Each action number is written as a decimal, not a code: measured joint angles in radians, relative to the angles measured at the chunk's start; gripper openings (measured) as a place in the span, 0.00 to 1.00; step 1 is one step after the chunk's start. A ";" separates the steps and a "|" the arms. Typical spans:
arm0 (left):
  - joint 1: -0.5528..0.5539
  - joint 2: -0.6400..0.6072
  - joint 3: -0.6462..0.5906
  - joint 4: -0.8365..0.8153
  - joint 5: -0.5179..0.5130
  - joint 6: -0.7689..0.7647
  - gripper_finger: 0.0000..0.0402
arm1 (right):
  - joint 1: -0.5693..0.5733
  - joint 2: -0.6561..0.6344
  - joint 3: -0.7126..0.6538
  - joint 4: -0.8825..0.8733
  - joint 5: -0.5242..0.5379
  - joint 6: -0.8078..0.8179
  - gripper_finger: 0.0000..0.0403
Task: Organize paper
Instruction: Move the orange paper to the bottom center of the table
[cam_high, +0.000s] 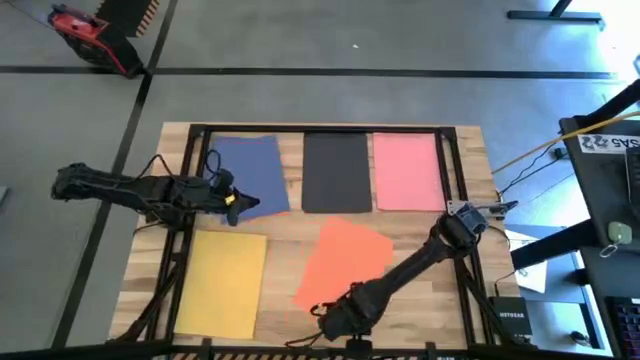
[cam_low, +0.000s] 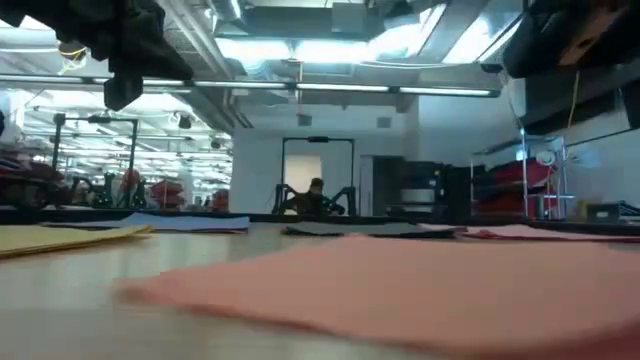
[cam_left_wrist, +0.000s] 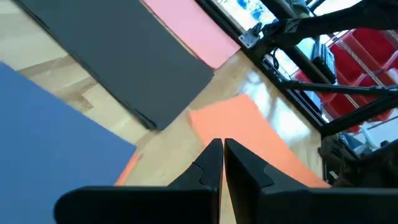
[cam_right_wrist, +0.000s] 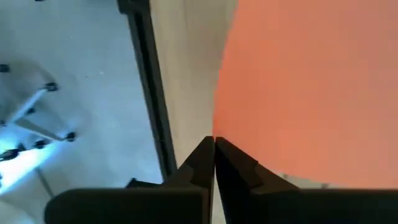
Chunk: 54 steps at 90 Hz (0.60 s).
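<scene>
The right claw (cam_high: 335, 318), pinched shut on nothing, sits by the crooked orange sheet (cam_high: 343, 262) near the surface's front edge. A push could crumple the sheet. The left claw (cam_high: 243, 203) is shut too.

A wooden table (cam_high: 465, 300) carries several sheets. Along the far side lie a blue sheet (cam_high: 250, 172) at left, a black sheet (cam_high: 336, 172) in the middle, and a pink sheet (cam_high: 407, 171) at right. Nearer, a yellow sheet (cam_high: 220, 282) lies left and a tilted orange sheet (cam_high: 340, 262) lies centre.
</scene>
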 joint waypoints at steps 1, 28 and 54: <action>0.000 0.000 0.000 0.000 0.002 -0.001 0.00 | 0.001 0.000 0.000 -0.002 0.003 0.000 0.00; 0.000 0.000 0.000 -0.001 0.074 0.049 0.00 | -0.010 0.000 0.000 -0.003 -0.029 0.221 0.15; 0.001 0.000 0.000 0.000 0.201 0.111 0.00 | -0.043 -0.002 0.000 0.277 0.062 0.575 0.21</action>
